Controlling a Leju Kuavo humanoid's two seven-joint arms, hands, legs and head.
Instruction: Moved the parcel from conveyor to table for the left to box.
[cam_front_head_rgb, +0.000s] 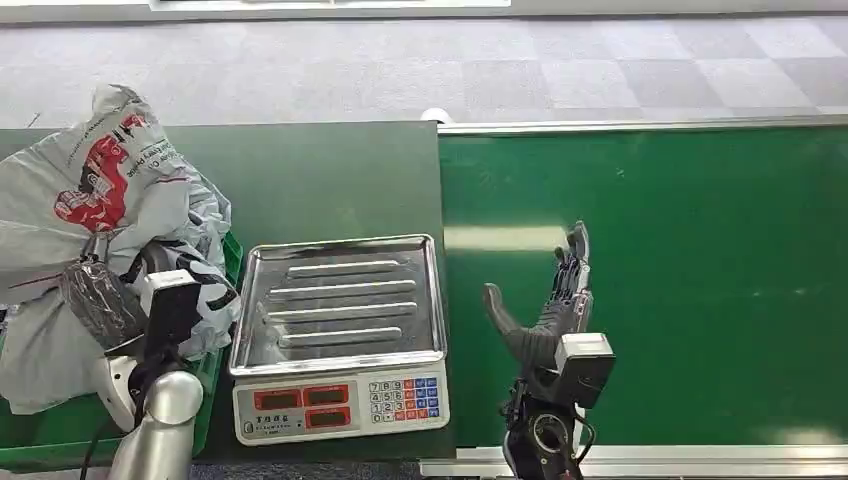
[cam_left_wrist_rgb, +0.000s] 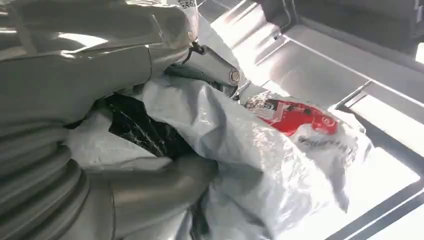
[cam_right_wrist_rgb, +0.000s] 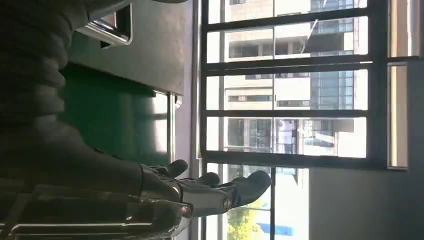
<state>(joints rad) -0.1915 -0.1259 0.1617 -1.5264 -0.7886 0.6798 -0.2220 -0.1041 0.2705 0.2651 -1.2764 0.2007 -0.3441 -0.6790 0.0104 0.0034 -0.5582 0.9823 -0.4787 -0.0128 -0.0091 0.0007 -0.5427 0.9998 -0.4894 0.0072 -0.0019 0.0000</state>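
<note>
The parcel (cam_front_head_rgb: 95, 200), a crumpled grey plastic mailer with a red print, lies at the left of the head view, draped over the green box (cam_front_head_rgb: 60, 425) at the lower left edge and spilling against its rim. The left hand (cam_front_head_rgb: 110, 300) is buried in it: in the left wrist view the thick grey thumb and darker fingers (cam_left_wrist_rgb: 150, 185) are wrapped by folds of the bag (cam_left_wrist_rgb: 260, 150), and the hand appears to have hold of the plastic, though how firmly the fingers close on it cannot be told under the folds.

The main risk, as I judge it, sits right there. The film is loose and slippery (it bunches rather than holding a shape), so the hand may grip only a fold and let the bulk slide out, or a finger may stay snagged in a crease on release and drag the parcel back out of the box. Part of the bag also hangs toward the scale (cam_front_head_rgb: 340, 335), just beside it at the centre of the frame; a sweep that way could pull plastic onto the steel tray.

Further right, the right hand (cam_front_head_rgb: 545, 310) hovers over the green conveyor (cam_front_head_rgb: 700, 280), fingers spread and extended, thumb apart, holding nothing. It stands well apart from the parcel, so it seems unlikely to interfere unless it swings left toward the scale.
</note>
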